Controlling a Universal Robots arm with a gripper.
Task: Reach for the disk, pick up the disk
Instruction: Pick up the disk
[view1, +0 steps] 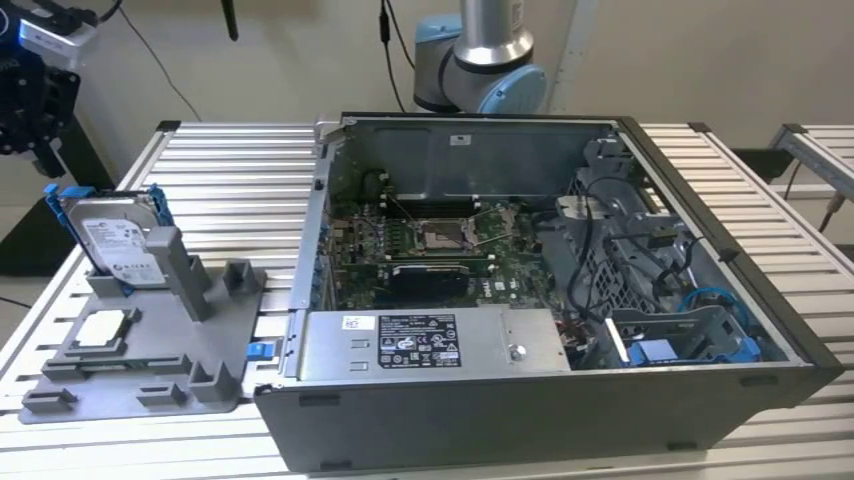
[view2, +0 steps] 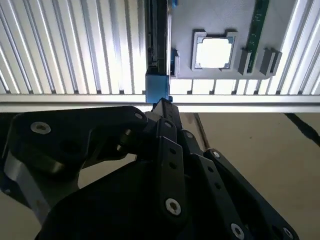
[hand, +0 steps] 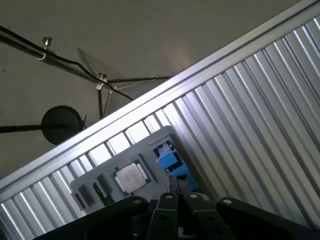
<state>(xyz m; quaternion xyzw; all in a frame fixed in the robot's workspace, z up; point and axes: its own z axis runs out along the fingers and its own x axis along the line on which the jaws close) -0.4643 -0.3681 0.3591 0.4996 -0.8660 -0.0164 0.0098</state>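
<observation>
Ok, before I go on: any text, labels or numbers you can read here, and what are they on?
Nothing reads legibly.
Disk: white printed label, too small to read.
Power supply: black label and small white sticker, print too small.
Small sticker inside the computer case: blurred.
Processor chip: glare, no readable marking.

Exterior view: bright, even, diffuse light; shadows are soft, with no hard edges. The ribbed table (view1: 227, 170) returns a mild sheen. The interior of the open case (view1: 454, 250) is shaded and darker than its surroundings. Second wrist view: strong glare on the table slats; the chip (view2: 215, 52) is overexposed to plain white. In both wrist views the tool (view2: 162, 107) reads as a dark, underexposed mass against the bright table
</observation>
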